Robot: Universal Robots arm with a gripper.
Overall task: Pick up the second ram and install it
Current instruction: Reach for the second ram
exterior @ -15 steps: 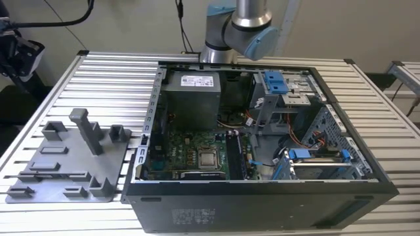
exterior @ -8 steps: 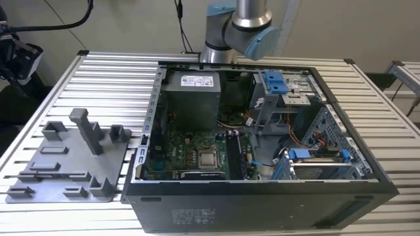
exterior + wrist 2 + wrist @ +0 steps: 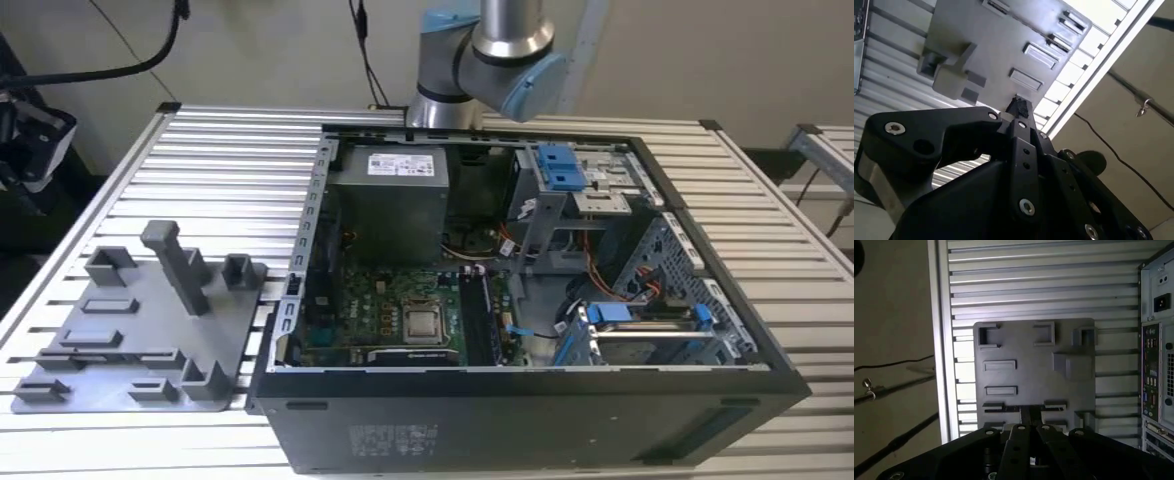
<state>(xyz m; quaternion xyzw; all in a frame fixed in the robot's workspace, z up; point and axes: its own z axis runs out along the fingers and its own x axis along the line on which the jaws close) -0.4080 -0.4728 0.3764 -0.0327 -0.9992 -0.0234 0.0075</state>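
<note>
second ram (image 3: 477, 315): in the exterior view, a thin dark strip, judged to be it, stands on edge in the grey fixture plate's holders. That strip is outside the open case (image 3: 534, 400).
Seating: by judgement, a good install means even pressure at both ends, straight down the slot, until the end latches close. Whether the second ram is fully home cannot be told.
Axis: the long axis runs from left to right in the exterior view. The flat faces turn to the exterior view's front and back. The label end cannot be told.
Beside the case: the grey fixture plate (image 3: 80, 370) lies on the slatted table (image 3: 227, 150), on the exterior view's left.
Second wrist view: the gripper (image 3: 1020, 106) hangs above the fixture plate, its fingers drawn together with nothing between them.
First wrist view: the narrow fingers hang over the plate's edge, and the case's rear panel (image 3: 1154, 365) stands alongside.
</note>
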